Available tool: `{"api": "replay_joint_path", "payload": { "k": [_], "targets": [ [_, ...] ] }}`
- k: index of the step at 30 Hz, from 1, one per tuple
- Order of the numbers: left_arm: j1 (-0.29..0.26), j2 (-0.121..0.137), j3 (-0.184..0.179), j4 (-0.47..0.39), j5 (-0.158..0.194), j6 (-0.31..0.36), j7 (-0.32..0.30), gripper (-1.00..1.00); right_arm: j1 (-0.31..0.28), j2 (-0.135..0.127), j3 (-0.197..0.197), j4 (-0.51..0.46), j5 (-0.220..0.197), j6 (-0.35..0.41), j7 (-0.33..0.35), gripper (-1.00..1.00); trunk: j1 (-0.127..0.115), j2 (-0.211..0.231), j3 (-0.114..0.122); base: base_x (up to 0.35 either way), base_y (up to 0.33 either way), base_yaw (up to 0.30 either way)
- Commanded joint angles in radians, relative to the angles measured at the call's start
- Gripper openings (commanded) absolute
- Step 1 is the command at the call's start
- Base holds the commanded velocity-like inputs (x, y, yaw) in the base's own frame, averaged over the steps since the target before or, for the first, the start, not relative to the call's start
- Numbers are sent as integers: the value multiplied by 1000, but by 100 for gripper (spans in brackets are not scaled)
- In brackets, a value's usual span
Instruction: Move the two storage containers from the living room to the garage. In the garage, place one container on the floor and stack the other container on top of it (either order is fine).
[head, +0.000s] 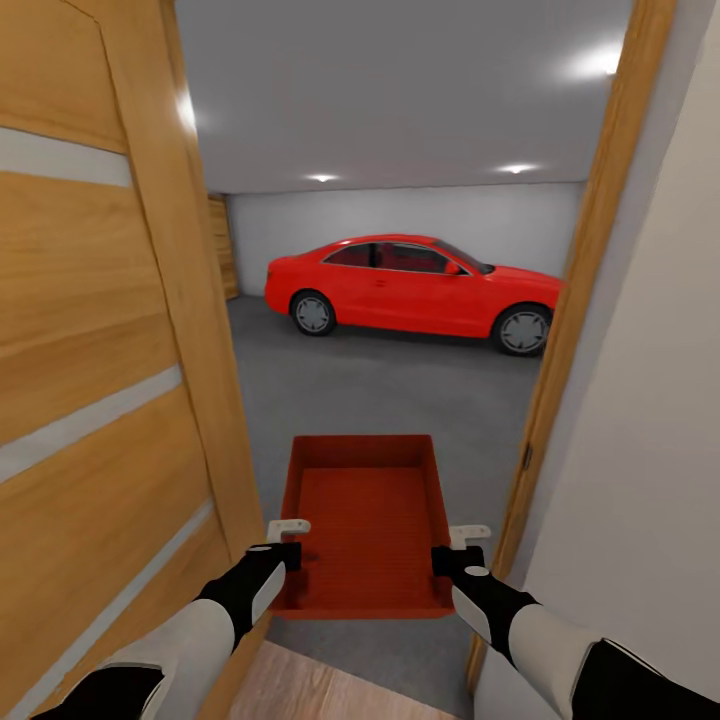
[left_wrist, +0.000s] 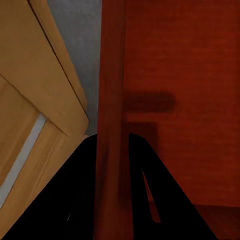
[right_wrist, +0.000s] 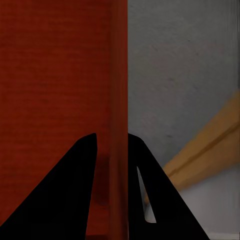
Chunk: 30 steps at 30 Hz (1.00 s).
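Note:
I hold one orange-red storage container (head: 365, 515) level in front of me, in the doorway to the garage. My left gripper (head: 287, 553) is shut on its left wall (left_wrist: 111, 125). On the opposite side, my right gripper (head: 447, 558) is shut on its right wall (right_wrist: 119, 115). Each wrist view shows two black fingers straddling a thin red wall. The container is open-topped and empty. Beyond it lies the garage's dark grey concrete floor (head: 400, 395).
An open wooden door (head: 110, 380) stands close on my left. The door frame (head: 575, 300) and a pale wall (head: 650, 450) are close on my right. A red car (head: 415, 285) is parked across the far side of the garage. Light wood planks (head: 320, 690) lie underfoot.

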Motion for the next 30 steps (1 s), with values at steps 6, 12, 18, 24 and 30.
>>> {"api": "replay_joint_path", "payload": {
  "k": [6,12,18,24,30],
  "targets": [
    [0,38,-4,-4,-17,8,8,-100,-1,-10,-4,35,-12,-5,-6,-100,1,-2,-2,191,216,-33],
    [0,38,-4,-4,-17,8,8,-100,-1,-10,-4,35,-12,-5,-6,-100,1,-2,-2,191,215,-1],
    [0,38,-4,-4,-17,8,8,-100,-1,-10,-4,35,-12,-6,-6,-100,1,-2,-2,177,186,-18],
    [0,38,-4,-4,-18,7,9,-100,-1,-10,-4,35,-12,-5,-6,-100,1,-2,-2,57,48,-187],
    [0,38,-4,-4,-18,7,8,-100,-1,-9,-4,35,-11,-5,-6,-100,1,-2,-2,3,3,-239]
  ]
}}
